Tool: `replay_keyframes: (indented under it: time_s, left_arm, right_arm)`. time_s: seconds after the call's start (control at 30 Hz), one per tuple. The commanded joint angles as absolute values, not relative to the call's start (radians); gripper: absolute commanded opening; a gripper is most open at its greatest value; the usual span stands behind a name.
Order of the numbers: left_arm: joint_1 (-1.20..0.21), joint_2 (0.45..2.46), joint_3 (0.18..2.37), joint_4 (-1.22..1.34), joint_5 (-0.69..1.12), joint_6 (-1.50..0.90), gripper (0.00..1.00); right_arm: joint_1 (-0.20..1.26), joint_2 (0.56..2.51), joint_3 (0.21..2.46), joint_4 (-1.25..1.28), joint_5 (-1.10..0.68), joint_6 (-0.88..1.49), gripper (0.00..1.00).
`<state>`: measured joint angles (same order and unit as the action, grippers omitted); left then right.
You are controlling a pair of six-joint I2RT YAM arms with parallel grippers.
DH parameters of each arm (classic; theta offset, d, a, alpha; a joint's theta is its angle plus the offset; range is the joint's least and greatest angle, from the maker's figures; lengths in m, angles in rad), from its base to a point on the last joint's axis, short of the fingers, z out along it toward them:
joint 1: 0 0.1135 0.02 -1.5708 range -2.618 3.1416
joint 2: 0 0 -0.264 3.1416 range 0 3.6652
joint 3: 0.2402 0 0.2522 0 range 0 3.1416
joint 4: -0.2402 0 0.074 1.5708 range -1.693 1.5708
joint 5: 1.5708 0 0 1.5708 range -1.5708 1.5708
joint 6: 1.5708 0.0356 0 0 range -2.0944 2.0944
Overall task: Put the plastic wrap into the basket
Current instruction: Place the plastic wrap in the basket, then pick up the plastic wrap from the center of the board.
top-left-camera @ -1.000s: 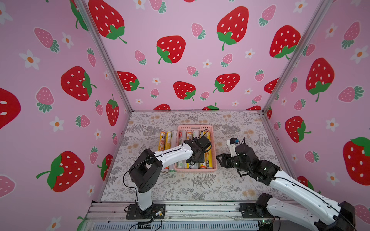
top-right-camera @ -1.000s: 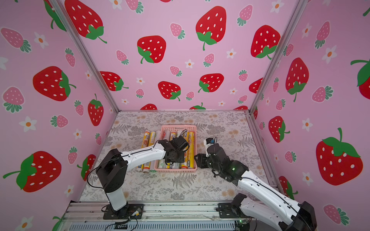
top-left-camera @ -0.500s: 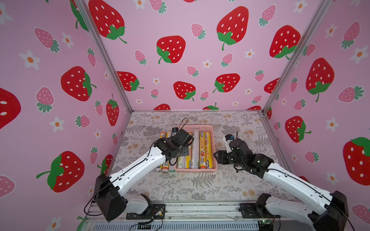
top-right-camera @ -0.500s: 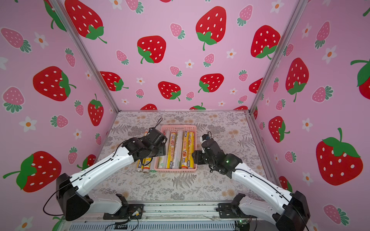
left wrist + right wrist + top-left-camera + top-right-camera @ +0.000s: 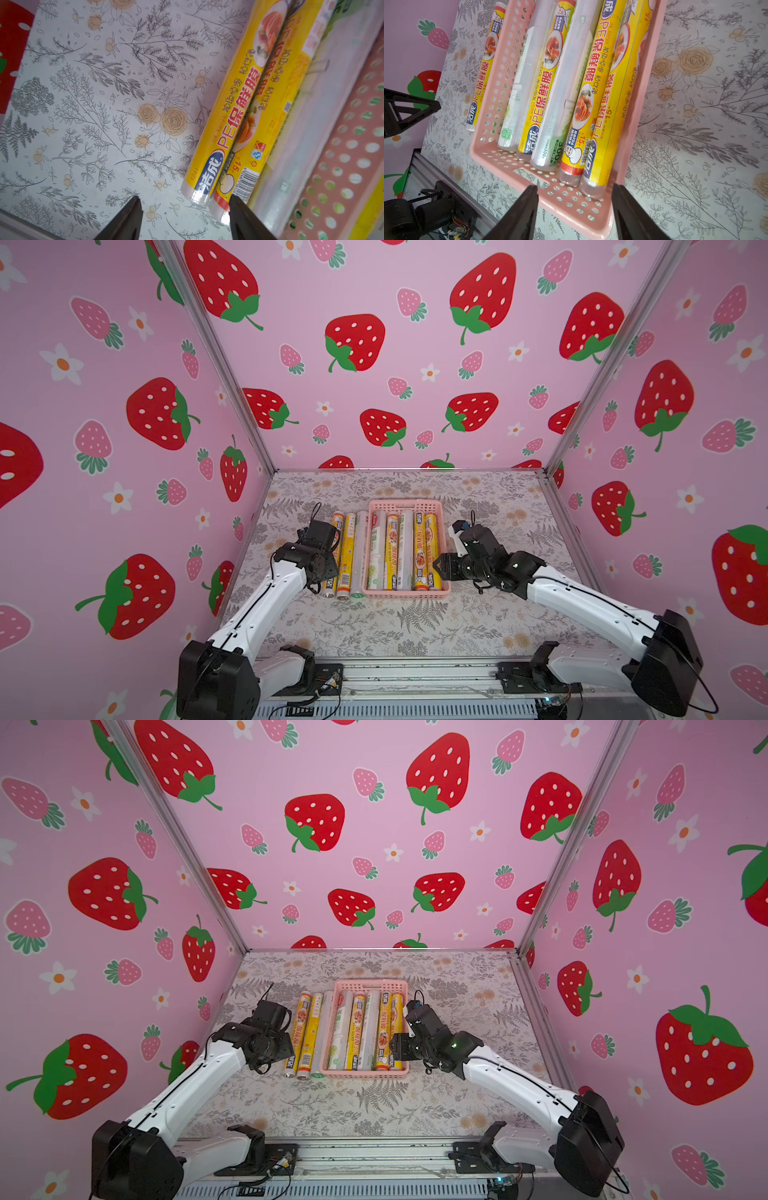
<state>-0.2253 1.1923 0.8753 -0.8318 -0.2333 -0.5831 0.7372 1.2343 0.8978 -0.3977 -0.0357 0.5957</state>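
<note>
The pink basket (image 5: 407,502) (image 5: 571,199) holds several rolls of plastic wrap (image 5: 392,551), yellow and clear, lying side by side. Against its left side, three more rolls rest on the table: two yellow (image 5: 348,556) (image 5: 234,116) and one clear (image 5: 360,556) (image 5: 324,116). My left gripper (image 5: 184,197) is open and empty, low over the front ends of the two yellow rolls; the arm (image 5: 307,560) hides part of the outermost roll. My right gripper (image 5: 438,566) (image 5: 574,186) is open and empty, its fingers straddling the basket's front right corner.
The floral table (image 5: 415,626) is boxed in by strawberry walls on the left (image 5: 124,489), back and right. A metal rail (image 5: 415,676) with both arm bases runs along the front edge. Bare table lies in front of and right of the basket.
My left gripper has left the space over the basket and swung left to the outer side of the loose rolls. My right gripper has edged slightly toward the basket's corner.
</note>
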Motion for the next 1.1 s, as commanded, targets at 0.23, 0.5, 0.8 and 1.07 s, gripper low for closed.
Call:
replay_keyframes:
  time_s: [0.23, 0.5, 0.8, 1.07]
  left_arm:
    - [-0.186, 1.367, 0.862, -0.664, -0.133, -0.521, 0.71]
    - [-0.161, 1.409, 0.835, -0.616, -0.118, -0.513, 0.71]
    - [-0.141, 1.437, 0.821, -0.602, -0.112, -0.506, 0.7]
    - [-0.135, 1.484, 0.821, -0.588, -0.105, -0.51, 0.69]
  right_arm:
    - [0.744, 1.238, 0.914, -0.384, -0.025, 0.566, 0.61]
    - [0.745, 1.249, 0.913, -0.385, -0.021, 0.561, 0.61]
    - [0.745, 1.236, 0.908, -0.387, -0.017, 0.565, 0.61]
    - [0.745, 1.237, 0.908, -0.387, -0.014, 0.563, 0.61]
